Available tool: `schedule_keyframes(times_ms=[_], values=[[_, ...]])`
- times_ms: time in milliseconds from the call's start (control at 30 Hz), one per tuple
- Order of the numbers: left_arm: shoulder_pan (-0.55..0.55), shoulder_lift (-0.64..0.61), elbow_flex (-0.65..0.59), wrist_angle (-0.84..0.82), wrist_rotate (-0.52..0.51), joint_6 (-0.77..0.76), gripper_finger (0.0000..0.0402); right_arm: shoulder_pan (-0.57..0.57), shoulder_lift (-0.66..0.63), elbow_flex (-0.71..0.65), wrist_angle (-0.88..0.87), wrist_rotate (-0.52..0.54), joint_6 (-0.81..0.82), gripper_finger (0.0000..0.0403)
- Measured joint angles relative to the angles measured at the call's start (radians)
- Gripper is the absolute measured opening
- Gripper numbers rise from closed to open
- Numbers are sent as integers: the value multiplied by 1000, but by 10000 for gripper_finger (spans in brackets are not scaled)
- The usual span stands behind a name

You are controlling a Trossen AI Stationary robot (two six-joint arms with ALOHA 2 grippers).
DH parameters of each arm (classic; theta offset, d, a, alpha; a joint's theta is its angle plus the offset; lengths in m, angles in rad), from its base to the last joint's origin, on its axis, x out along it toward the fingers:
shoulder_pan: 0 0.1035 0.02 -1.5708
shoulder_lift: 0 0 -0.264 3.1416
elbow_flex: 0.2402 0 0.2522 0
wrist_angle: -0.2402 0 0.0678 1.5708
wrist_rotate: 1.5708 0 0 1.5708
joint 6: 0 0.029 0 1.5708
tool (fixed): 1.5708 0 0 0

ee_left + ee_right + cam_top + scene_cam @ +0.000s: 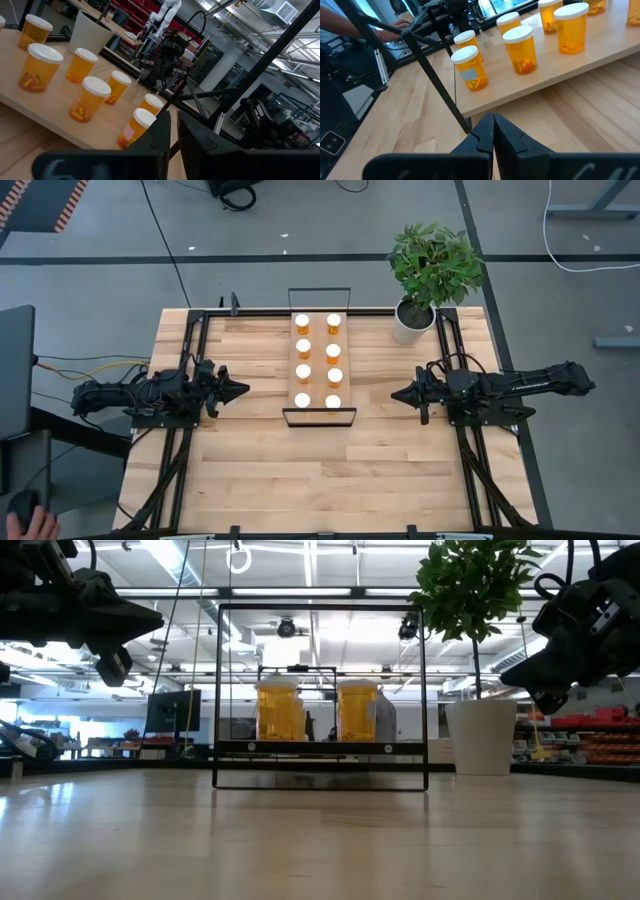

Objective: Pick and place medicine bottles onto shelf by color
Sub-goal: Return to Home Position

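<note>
The shelf [318, 362], a pale wood board in a thin black frame, stands mid-table, running near to far. Several medicine bottles [302, 323] with amber bodies and white caps stand upright on it in two rows; they also show in the left wrist view [89, 100] and the right wrist view [521, 49]. My left gripper [243, 389] hovers level at the table's left, slightly open, pointing at the shelf. My right gripper [394, 394] hovers at the table's right, shut, also pointing at the shelf. Both hold nothing and stand well clear of the shelf.
A potted plant in a white pot [412, 320] stands at the far right corner, close behind my right arm. Bare tabletop lies between each gripper and the shelf and along the near side. A person's hand [35, 525] shows off the table's near left corner.
</note>
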Motion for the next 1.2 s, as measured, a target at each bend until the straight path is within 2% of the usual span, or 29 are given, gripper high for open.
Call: schedule_keyframes(times_ms=[400, 767, 1200], values=[[0, 0, 0, 0, 0, 0, 28, 0, 0, 0, 0, 0, 0, 10], [0, 0, 0, 0, 0, 0, 39, 0, 0, 0, 0, 0, 0, 10], [0, 0, 0, 0, 0, 0, 32, 0, 0, 0, 0, 0, 0, 10]])
